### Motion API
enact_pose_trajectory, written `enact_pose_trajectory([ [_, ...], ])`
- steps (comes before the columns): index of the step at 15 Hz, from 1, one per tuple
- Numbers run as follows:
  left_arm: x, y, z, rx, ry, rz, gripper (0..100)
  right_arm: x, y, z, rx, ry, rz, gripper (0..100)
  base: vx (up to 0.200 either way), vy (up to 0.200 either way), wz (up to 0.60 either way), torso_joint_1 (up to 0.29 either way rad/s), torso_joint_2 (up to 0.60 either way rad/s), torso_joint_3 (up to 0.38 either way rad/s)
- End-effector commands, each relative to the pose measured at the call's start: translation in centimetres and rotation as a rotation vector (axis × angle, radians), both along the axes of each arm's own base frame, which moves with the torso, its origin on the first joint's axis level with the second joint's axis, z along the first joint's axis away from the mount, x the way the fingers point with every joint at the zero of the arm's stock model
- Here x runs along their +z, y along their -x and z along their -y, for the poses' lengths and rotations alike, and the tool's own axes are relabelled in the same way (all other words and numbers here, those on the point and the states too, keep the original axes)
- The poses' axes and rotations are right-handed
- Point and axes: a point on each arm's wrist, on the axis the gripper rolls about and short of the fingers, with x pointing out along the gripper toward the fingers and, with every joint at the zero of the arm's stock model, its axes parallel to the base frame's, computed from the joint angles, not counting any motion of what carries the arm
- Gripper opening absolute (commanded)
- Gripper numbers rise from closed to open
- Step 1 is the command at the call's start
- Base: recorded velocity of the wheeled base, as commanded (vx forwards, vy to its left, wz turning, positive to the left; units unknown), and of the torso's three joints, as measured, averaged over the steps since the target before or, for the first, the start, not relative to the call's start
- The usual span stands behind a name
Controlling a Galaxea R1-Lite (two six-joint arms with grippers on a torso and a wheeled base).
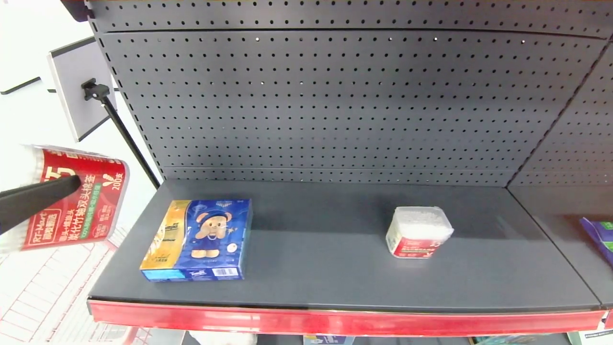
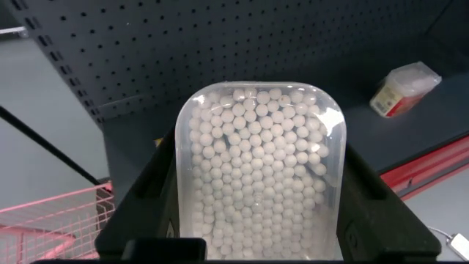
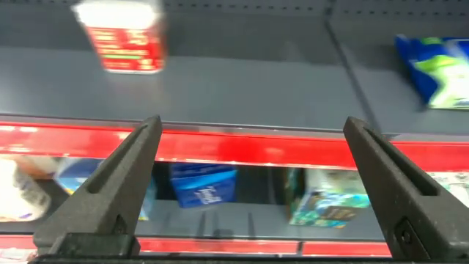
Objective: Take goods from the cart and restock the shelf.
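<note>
1. The left gripper (image 2: 258, 220) is clamping a clear cotton swab box (image 2: 260, 147) between its two jaws, which are closed in only as far as the box's width; the white swab tips are facing back toward the wrist
2. The held box is hanging off the end of the shelf (image 1: 325, 268), above the red wire cart (image 1: 43, 292), and the shelf deck is lying ahead of the fingertips and across toward the other arm's side
3. The right gripper (image 3: 253, 123) is hovering with its fingers spread wide and nothing between them, just out from the shelf's red front lip, with a second swab box (image 1: 418, 232) sitting on the deck beyond its fingertips
4. The box is probably handling as light, with thin, stiff plastic walls that look smooth and likely slippery; a hard squeeze could bow them or pop the lid, so moderate pressure across the two flat sides near mid-height seems the safest hold
5. A tissue box (image 1: 198, 239) is lying closest to the loaded hand, and the bare deck past it, between it and the second swab box, is looking like the roomiest place to set the box down upright
</note>
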Motion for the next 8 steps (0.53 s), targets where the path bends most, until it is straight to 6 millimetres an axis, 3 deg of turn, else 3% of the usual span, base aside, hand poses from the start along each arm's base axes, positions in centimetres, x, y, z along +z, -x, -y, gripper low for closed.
enact_pose_trajectory([
  [1,-0.04,-0.11,0.03,-0.001,-0.003,-0.003,0,0.0,-0.01,0.0,0.0,0.001,-0.001,100,0.0,-0.2,0.0,0.007,0.01,0.002],
  [8,-0.14,-0.16,0.05,-0.003,-0.004,-0.007,0,0.0,-0.01,0.0,0.001,0.001,-0.001,100,0.0,-0.2,0.0,-0.003,0.0,0.004],
])
